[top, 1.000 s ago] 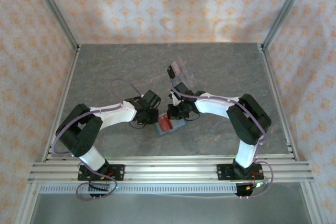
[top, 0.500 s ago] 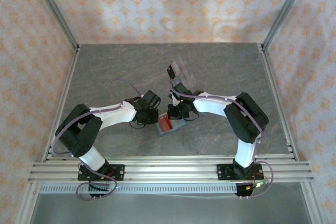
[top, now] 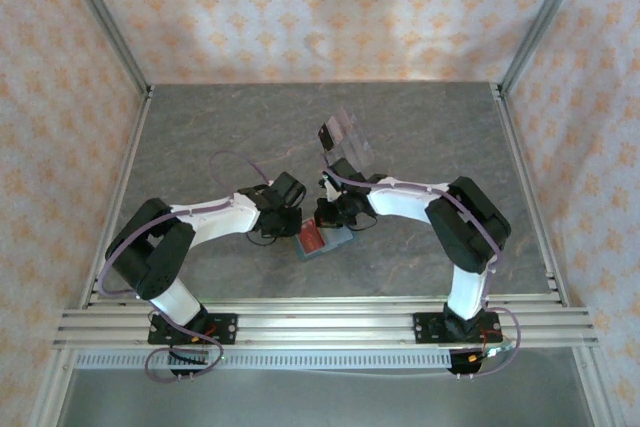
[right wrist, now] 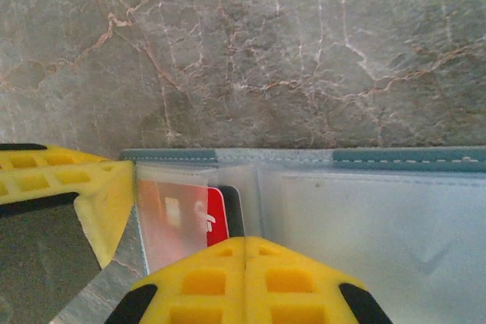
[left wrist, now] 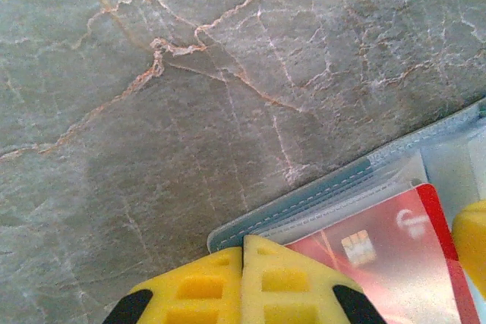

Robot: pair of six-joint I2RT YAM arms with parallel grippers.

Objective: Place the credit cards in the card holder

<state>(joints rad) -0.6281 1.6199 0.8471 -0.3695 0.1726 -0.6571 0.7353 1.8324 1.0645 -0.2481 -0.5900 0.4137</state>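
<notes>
Both arms meet at mid-table over the open card holder [right wrist: 410, 158], which lies flat on the stone-patterned table [left wrist: 190, 73] with its clear sleeves facing up. The left gripper [left wrist: 243, 282] has its yellow tips pressed together with nothing between them. It is set at the holder's corner, over the edge of the red card [left wrist: 380, 256]. The right gripper [right wrist: 243, 282] is likewise closed and empty, its tips over the holder beside the divide between two sleeves. In the right wrist view the red card sits inside the left-hand sleeve. A dark strip [right wrist: 234, 210] lies just beside it, possibly a second card, though that cannot be told. Closed tips make blunt pushers, so the likely reading is that one gripper steadies the thin holder against sliding while the other nudges the card deeper into its pocket. The card looks largely seated, so this step seems near its end. In the top view a clear tray [top: 347, 135] stands farther back, behind the right arm, its contents too small to make out. A hard push now could skid the holder or buckle the sleeve.
</notes>
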